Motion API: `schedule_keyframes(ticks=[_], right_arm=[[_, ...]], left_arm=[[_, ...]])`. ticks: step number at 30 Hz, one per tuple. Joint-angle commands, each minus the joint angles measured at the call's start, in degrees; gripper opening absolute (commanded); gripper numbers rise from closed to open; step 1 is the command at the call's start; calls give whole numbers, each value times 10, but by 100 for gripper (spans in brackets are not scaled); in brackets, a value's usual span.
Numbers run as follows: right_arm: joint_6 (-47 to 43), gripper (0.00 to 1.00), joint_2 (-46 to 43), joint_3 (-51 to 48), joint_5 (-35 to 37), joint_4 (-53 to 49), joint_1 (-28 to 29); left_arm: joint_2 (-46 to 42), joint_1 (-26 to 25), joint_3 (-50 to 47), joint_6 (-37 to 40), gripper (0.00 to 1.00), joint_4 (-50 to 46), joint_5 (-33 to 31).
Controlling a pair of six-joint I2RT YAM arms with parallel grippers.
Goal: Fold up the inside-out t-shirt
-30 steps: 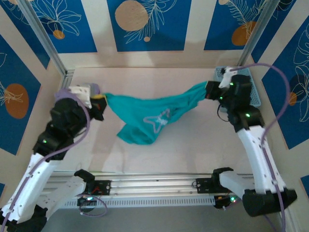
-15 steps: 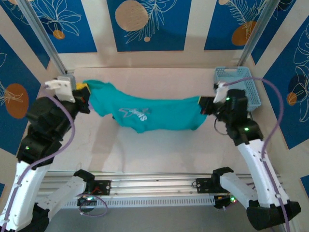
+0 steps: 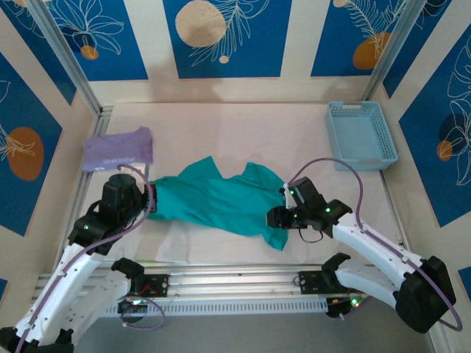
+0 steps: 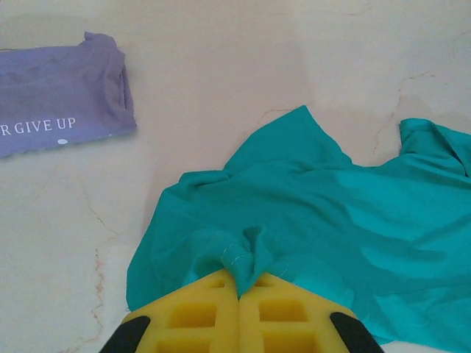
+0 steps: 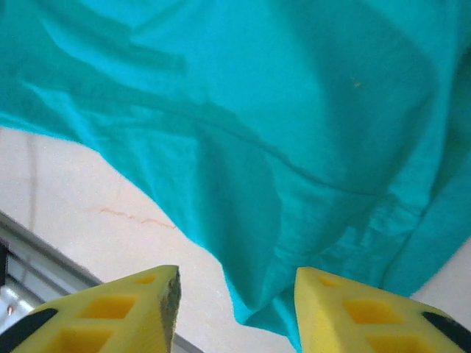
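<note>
The teal inside-out t-shirt (image 3: 213, 202) lies rumpled and spread across the middle of the table, with no print showing. My left gripper (image 3: 149, 204) is at the shirt's left end. In the left wrist view its yellow pads (image 4: 191, 316) are shut on a small pinched fold of the teal cloth (image 4: 250, 250). My right gripper (image 3: 274, 219) sits low over the shirt's near right corner. In the right wrist view this gripper (image 5: 235, 298) is open, and the shirt's corner (image 5: 257, 294) lies loose on the table between the fingers.
A folded lavender shirt (image 3: 118, 149) lies at the far left, close to the left arm, its lettering visible in the left wrist view (image 4: 59, 103). A light blue basket (image 3: 360, 136) stands at the far right. The metal rail (image 3: 235, 283) runs along the near edge.
Both arms came down and toward the near edge, bringing the shirt from stretched in the air onto the table. The right gripper opened and let go of its end.
</note>
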Motion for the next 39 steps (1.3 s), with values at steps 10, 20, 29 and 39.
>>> schedule_keyframes(ticks=[10,20,29,39], right_arm=[[52,46,64,-8,62,-8,3],[40,10,161,-5,32,115,-2],[-48,0,36,105,112,-14,-26],[-138,1,12,282,146,-99,-61]], left_arm=[[-1,9,-8,-10,0,24,32],[6,10,-4,-8,0,31,39],[28,38,74,22,0,21,38],[98,163,281,75,0,3,87]])
